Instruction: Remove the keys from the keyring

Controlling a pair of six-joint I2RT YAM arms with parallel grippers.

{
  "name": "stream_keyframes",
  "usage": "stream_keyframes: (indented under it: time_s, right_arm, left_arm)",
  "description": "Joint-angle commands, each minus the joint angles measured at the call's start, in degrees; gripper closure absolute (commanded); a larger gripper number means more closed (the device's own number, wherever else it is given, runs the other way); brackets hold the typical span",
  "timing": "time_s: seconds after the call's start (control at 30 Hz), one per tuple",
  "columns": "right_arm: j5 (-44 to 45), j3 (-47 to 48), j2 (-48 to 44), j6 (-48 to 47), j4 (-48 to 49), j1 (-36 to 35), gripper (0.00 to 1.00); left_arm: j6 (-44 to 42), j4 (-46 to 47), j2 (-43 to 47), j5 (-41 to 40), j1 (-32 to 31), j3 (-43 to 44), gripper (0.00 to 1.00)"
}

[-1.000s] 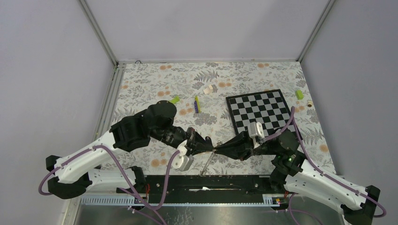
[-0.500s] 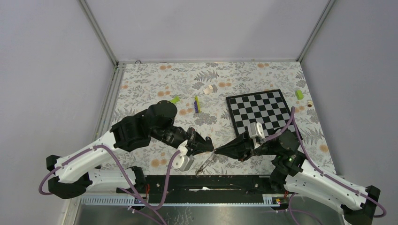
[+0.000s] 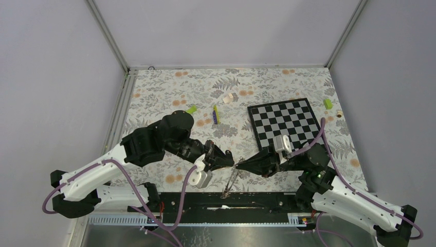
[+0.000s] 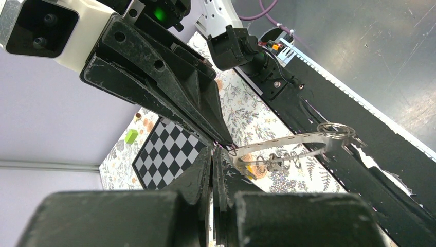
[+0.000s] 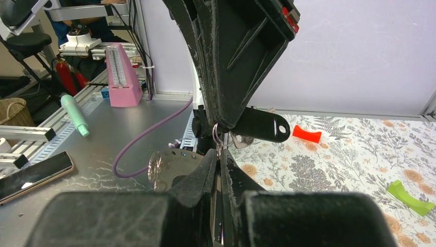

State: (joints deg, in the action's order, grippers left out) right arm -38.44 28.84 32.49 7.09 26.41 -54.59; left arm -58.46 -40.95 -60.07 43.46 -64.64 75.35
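**Two grippers meet tip to tip at the table's (image 3: 169,92) 6 o'clock edge, with the keyring between them.**

In the top view the left arm reaches toward 3 o'clock and the right arm toward 9 o'clock, both held high and roughly level. The left gripper (image 3: 230,163) is pinched tight on one end of the keyring (image 4: 293,139). This is a single silvery hoop seen edge-on, sagging toward 6 o'clock over the black rail (image 3: 257,198). The right gripper (image 3: 240,164) is closed on a small split ring carrying a black tag (image 5: 262,126). The keys (image 4: 277,162) hang bunched under the hoop, too tangled to count. There is one chessboard (image 3: 285,122) at 2 o'clock, two lime-green blocks (image 3: 191,109) and one stick (image 3: 216,114).
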Motion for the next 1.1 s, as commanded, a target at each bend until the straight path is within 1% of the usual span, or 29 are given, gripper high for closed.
stream_keyframes:
  time_s: [0.0,0.07,0.17,0.23,0.37,0.5,0.73,0.93,1.07]
  right_arm:
    - [0.96,1.39,-1.55,-0.33,3.12,0.13,0.94]
    - [1.08,1.14,-1.83,-0.31,3.12,0.1,0.93]
    - [1.1,1.21,-1.73,-0.11,3.03,0.1,0.88]
    - [1.08,1.37,-1.45,0.14,3.16,0.08,0.82]
    - [0.87,1.46,-0.95,0.29,3.38,0.1,0.76]
    - [0.39,1.39,-0.23,0.57,3.62,0.1,0.74]
    - [-0.43,1.43,1.03,1.17,5.01,0.1,0.75]
    - [-0.69,1.36,1.05,1.33,5.16,0.1,0.88]
    - [-0.38,1.17,0.54,1.32,5.01,0.11,0.91]
  left_arm:
    - [0.0,2.01,1.48,2.07,-0.23,0.91,1.0]
    - [-0.02,2.01,1.49,2.06,-0.22,0.96,1.0]
    - [-0.07,2.01,1.56,2.1,-0.22,0.94,1.0]
    - [-0.06,2.01,1.54,2.23,-0.22,0.87,1.0]
    - [0.08,2.06,1.7,1.92,-0.26,0.81,1.0]
    - [0.16,2.01,1.98,1.76,-0.31,0.7,1.0]
    - [0.06,2.01,1.98,1.75,-0.31,0.55,1.0]
    - [-0.1,2.01,1.89,1.75,-0.31,0.35,1.0]
    - [-0.13,2.01,2.02,1.63,-0.31,0.32,1.0]
